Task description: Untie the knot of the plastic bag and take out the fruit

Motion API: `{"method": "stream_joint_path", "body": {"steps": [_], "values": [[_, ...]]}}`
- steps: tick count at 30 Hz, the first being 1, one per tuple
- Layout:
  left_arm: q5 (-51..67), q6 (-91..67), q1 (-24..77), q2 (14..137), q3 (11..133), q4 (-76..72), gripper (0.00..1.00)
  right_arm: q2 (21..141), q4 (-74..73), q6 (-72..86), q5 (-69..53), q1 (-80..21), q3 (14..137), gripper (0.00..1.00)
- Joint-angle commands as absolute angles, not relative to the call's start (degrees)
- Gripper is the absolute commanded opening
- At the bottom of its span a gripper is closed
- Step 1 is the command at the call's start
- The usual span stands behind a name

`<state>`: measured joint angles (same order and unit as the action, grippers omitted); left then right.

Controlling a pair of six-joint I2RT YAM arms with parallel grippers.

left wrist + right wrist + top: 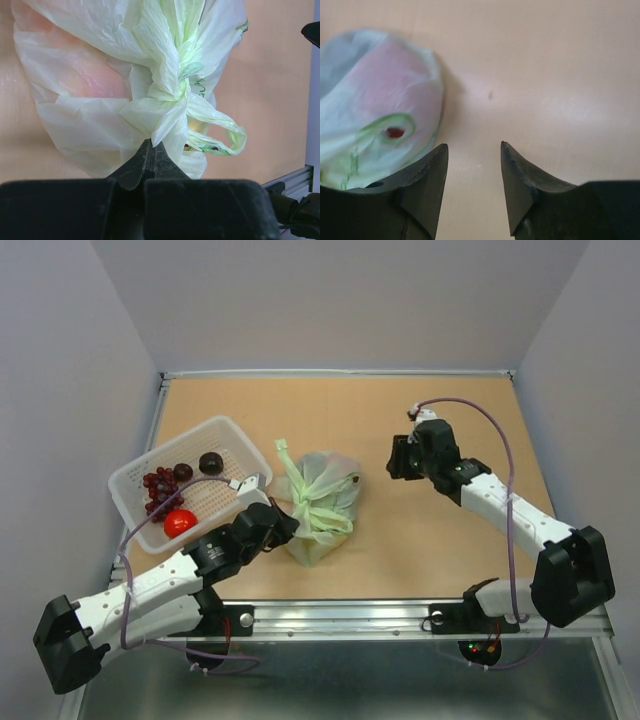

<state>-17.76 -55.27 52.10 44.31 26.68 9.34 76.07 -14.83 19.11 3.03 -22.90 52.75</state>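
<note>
The pale green plastic bag (322, 508) lies mid-table, tied shut. Its knot (176, 94) is a bunched twist on top, with a looped tail (225, 137) hanging to the right. Of the fruit I see only pink and yellowish shapes (85, 75) through the film. My left gripper (151, 143) is at the bag's near left side, shut on a fold of the plastic just below the knot. My right gripper (474, 147) hovers open over bare table right of the bag (375, 100), nothing between its fingers.
A white basket (225, 430) stands at the left, holding a red grape bunch (158, 485), two dark plums (210, 462) and a red round fruit (180, 522). A metal rail (340, 615) runs along the near table edge.
</note>
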Motion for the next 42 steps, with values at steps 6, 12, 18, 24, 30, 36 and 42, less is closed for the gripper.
{"method": "stream_joint_path", "body": {"steps": [6, 12, 18, 24, 30, 36, 42], "values": [[-16.2, -49.7, 52.4, 50.9, 30.8, 8.2, 0.00, 79.4, -13.3, -13.3, -7.6, -41.7, 58.4, 0.97], [-14.8, -49.0, 52.4, 51.9, 32.0, 8.3, 0.00, 86.5, -12.6, -21.8, -4.2, -47.4, 65.1, 0.98], [-14.0, -48.8, 52.4, 52.3, 32.3, 8.5, 0.00, 94.4, -9.9, -26.4, -0.4, -49.3, 69.4, 0.97], [-15.0, -49.7, 52.4, 52.1, 32.7, 9.7, 0.00, 98.3, -8.7, -27.3, 5.2, -49.5, 71.2, 0.42], [-25.9, -54.0, 51.2, 48.0, 33.5, 16.6, 0.00, 92.7, -8.3, -9.6, 11.9, -34.9, 68.8, 0.00], [-27.0, -52.8, 43.2, 44.6, 33.5, 15.7, 0.00, 75.5, -10.2, 10.7, 18.2, -22.1, 60.8, 0.00], [-17.1, -44.9, 29.3, 52.8, 37.3, 7.4, 0.00, 61.6, -14.9, 21.4, 20.5, -18.3, 54.8, 0.00]]}}
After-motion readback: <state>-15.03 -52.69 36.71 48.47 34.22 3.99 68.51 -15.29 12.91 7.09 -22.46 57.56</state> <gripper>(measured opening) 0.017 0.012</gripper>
